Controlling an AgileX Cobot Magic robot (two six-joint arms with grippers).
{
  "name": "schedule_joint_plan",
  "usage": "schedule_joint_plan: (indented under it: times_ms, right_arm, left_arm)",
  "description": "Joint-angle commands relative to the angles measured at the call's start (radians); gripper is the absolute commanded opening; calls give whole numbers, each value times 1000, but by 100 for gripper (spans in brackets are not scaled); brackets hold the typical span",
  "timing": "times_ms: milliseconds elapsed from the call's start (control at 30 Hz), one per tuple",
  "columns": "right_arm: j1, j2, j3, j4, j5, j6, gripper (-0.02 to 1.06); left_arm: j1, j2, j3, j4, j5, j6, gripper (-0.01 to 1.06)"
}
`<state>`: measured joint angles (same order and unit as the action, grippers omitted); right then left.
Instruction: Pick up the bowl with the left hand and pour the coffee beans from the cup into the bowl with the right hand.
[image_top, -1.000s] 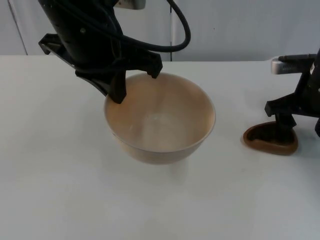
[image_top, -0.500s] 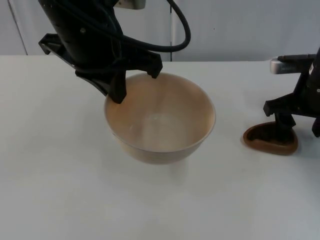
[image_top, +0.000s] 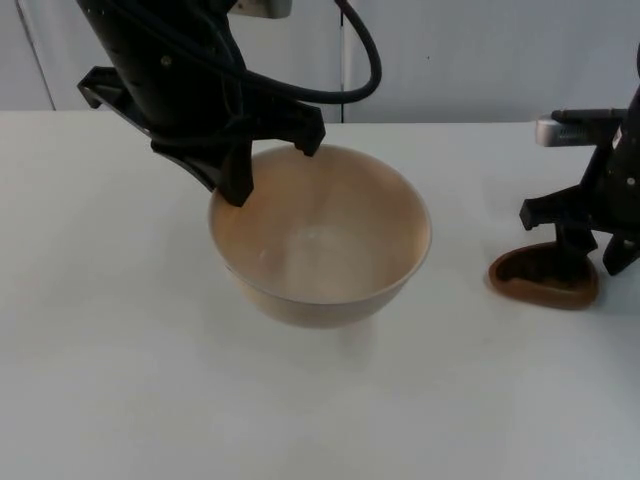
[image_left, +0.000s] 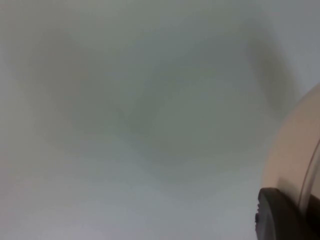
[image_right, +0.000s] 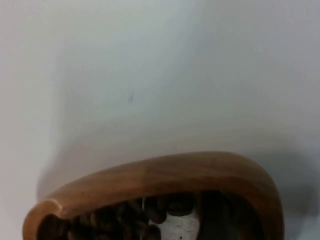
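A beige bowl (image_top: 330, 250) hangs a little above the white table, its shadow beneath it. My left gripper (image_top: 240, 185) is shut on the bowl's rim at its left side. In the left wrist view a black fingertip (image_left: 277, 215) presses on the bowl's wall (image_left: 295, 160). At the right stands a brown wooden cup (image_top: 530, 285) on the table. My right gripper (image_top: 572, 258) is at the cup's far rim with one finger inside it, closing on it. In the right wrist view the cup's rim (image_right: 165, 172) curves around dark coffee beans (image_right: 115, 220).
The grey partition wall (image_top: 450, 60) closes the table at the back. White table top (image_top: 120, 380) spreads in front of the bowl and between bowl and cup.
The right gripper has shifted slightly left and the cup has nudged a little to the right. The left gripper and the bowl have stayed where they were.
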<state>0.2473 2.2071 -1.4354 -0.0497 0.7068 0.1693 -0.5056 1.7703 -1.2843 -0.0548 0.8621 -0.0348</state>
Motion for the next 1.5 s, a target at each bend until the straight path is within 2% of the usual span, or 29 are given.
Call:
schedule_joint_plan:
  times_ms: [0, 567, 600, 633, 767, 800, 933, 1167, 1467]
  right_arm:
    - [-4, 22, 1, -24, 5, -1, 46]
    - [-4, 22, 1, -24, 20, 1, 44]
    - [-4, 22, 1, -24, 20, 1, 39]
    - [-4, 22, 1, -24, 20, 1, 39]
    - [-4, 22, 1, -24, 16, 1, 20]
    - [-4, 22, 1, -24, 16, 1, 20]
    - [-4, 22, 1, -22, 19, -1, 1]
    - [-4, -4, 1, -22, 58, -1, 0]
    - [-4, -168, 1, -24, 78, -1, 0]
  left_arm:
    - [-6, -15, -7, -11, -6, -4, 0]
    - [-6, -15, -7, -9, -6, 0, 0]
    - [-6, -15, -7, -9, -6, 0, 0]
    - [-6, -15, -7, -9, -6, 0, 0]
    - [-6, -15, -7, -9, -6, 0, 0]
    - [-6, -15, -7, -9, -6, 0, 0]
    - [-6, -15, -7, -9, -6, 0, 0]
    - [-6, -15, -7, -9, -6, 0, 0]
    - [-6, -15, -7, -11, -5, 0, 0]
